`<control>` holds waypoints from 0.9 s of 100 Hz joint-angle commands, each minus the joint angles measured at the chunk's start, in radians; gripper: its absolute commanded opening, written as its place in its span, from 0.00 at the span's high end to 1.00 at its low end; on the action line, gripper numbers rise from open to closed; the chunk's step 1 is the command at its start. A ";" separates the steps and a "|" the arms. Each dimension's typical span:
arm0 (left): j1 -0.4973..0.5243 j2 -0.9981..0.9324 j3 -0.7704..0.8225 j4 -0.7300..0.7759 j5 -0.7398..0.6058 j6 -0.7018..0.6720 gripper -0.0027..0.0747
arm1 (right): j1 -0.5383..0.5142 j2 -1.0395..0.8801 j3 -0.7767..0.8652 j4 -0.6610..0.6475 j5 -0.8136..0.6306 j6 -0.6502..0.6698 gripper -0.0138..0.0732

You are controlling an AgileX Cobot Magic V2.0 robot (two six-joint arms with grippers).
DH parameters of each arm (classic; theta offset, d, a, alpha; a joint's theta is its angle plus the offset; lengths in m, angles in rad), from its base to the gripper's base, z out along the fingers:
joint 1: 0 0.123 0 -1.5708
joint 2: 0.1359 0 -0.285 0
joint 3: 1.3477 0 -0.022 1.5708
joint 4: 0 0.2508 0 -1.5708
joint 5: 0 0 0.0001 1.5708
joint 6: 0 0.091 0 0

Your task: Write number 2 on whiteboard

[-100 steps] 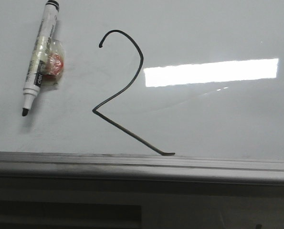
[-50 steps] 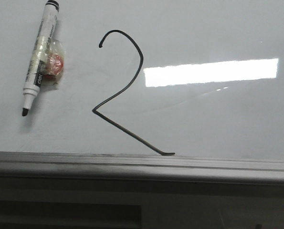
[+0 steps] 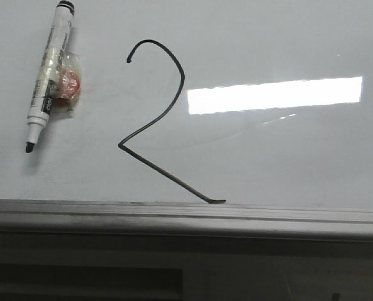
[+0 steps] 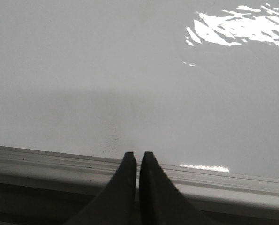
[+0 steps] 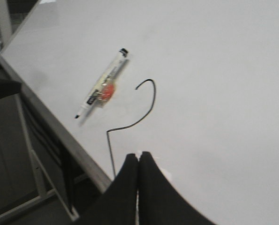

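Observation:
The number 2 (image 3: pixel 161 172) is a thin black line on the whiteboard (image 3: pixel 286 157), with its base stroke ending at the near frame. The right wrist view also shows the number 2 (image 5: pixel 154 96) on the whiteboard (image 5: pixel 214 70). My right gripper (image 5: pixel 139 153) hangs shut beside the base stroke, with nothing visibly held. My left gripper (image 4: pixel 138 154) is shut over the frame edge (image 4: pixel 45 161), facing a bare stretch of whiteboard (image 4: pixel 130 70). Neither gripper appears in the front view.
A white marker pen (image 3: pixel 48 78) lies uncapped at the board's far left, tip toward the near edge, with an orange piece in clear wrap (image 3: pixel 66 84) taped to it. The marker pen (image 5: pixel 104 84) also shows in the right wrist view. A grey frame (image 3: pixel 236 216) runs along the near edge.
In the front view the marker pen and the drawn line sit a few pixels further left than before. The rest of the view has shifted likewise.

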 commanded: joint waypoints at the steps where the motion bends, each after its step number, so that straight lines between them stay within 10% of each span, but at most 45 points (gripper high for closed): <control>1: -0.001 -0.028 0.029 0.003 -0.057 -0.011 0.99 | -0.101 0.007 -0.027 -0.003 -0.103 -0.003 0.92; 51: -0.001 -0.028 0.029 0.003 -0.057 -0.011 0.99 | -0.837 -0.120 0.107 -0.005 -0.137 -0.005 0.92; 90: -0.001 -0.027 0.029 0.003 -0.057 -0.011 0.99 | -0.918 -0.281 0.380 0.030 -0.092 -0.005 0.92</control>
